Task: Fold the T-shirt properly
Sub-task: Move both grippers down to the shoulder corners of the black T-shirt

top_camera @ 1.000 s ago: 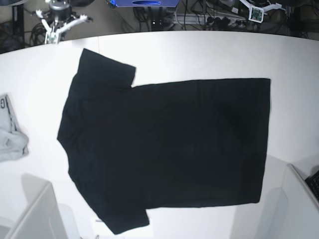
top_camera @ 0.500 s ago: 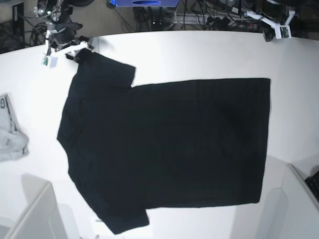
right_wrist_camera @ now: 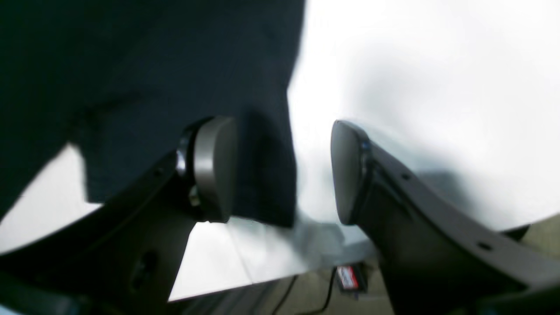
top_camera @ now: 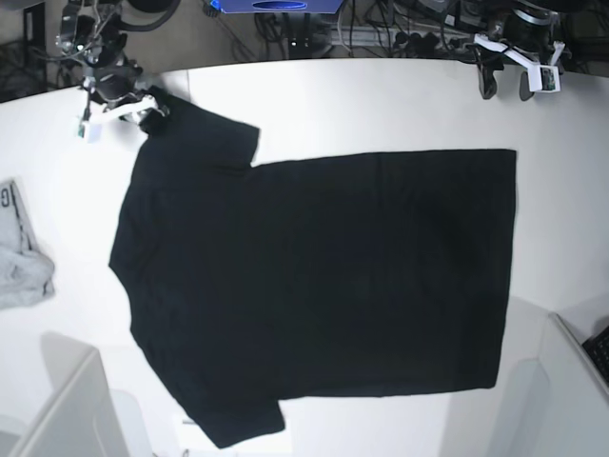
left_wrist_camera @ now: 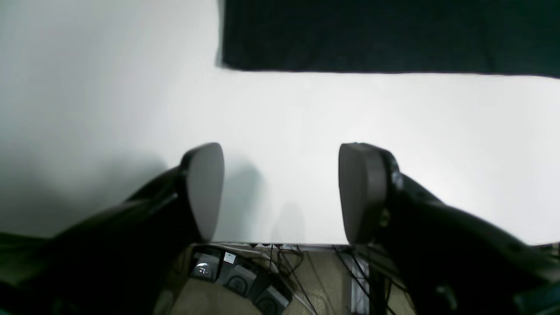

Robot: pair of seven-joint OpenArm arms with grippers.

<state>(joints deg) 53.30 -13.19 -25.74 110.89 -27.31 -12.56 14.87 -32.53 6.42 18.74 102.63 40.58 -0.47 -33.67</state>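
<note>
The black T-shirt (top_camera: 324, 276) lies spread flat on the white table (top_camera: 381, 105), plain side up, collar end to the left and hem to the right. My right gripper (top_camera: 145, 103) is open at the far sleeve's corner. In the right wrist view it (right_wrist_camera: 280, 170) straddles the sleeve edge (right_wrist_camera: 262, 131), with one finger (right_wrist_camera: 214, 168) over the cloth and the other over bare table. My left gripper (top_camera: 504, 88) is open and empty over bare table near the far edge, short of the hem corner (top_camera: 512, 154). In the left wrist view it (left_wrist_camera: 280, 192) faces the T-shirt (left_wrist_camera: 385, 35).
A small light grey garment (top_camera: 19, 257) lies at the table's left edge. White box-like blocks stand at the near left (top_camera: 67, 409) and near right (top_camera: 571, 381). Cables and equipment lie on the floor beyond the far edge (top_camera: 381, 33).
The right gripper has come down from beyond the far edge onto the sleeve corner. The left gripper has moved in over the table's far right part. The T-shirt has not moved.
</note>
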